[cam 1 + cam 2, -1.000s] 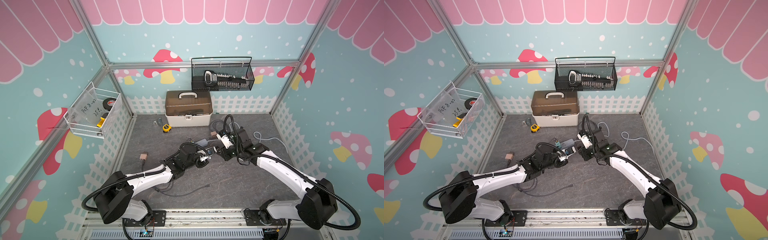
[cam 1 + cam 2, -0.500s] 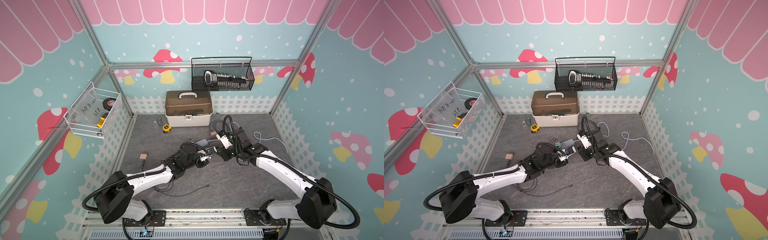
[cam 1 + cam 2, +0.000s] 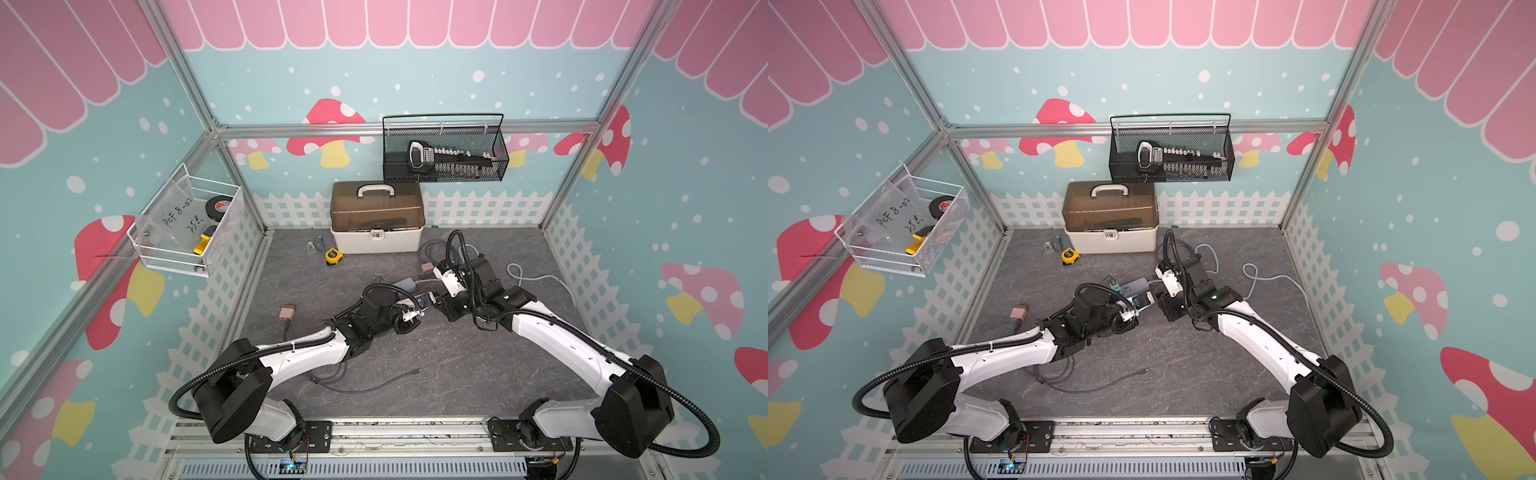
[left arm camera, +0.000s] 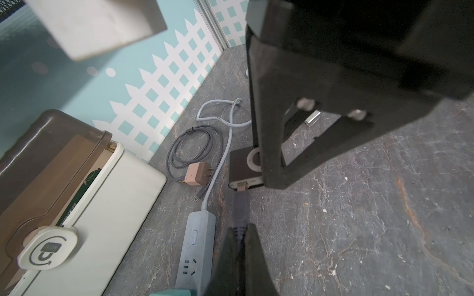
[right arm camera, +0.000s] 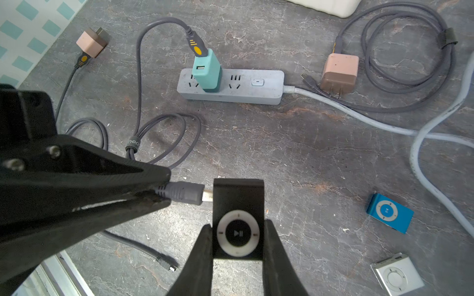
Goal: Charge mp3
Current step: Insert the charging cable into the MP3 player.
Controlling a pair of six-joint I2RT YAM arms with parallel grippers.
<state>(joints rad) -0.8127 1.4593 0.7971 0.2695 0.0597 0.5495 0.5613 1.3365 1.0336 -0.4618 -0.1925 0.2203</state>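
**A:** Why two arms for one tiny plug?

**B:** The black mp3 point(image 5: 238, 194) is light and would probably skate off if you just pushed on it. So the right gripper point(image 5: 238, 230) pinches its two side edges and holds it up above the table point(image 5: 307, 166), with the port end left free. The left gripper point(image 5: 166, 189) is clamped tight on the grey plug point(image 5: 183, 193), just behind the head, in line with the port.

**A:** Is it in?

**B:** The tip meets the port, but bare metal shows between the plug and the mp3. My guess is it's not fully seated. It needs a straight push, since any tilt could jam it.

**A:** Power side?

**B:** The cable point(image 5: 139, 89) seems to run from the teal charger point(image 5: 206, 71), which sits in the strip. That end looks sorted.
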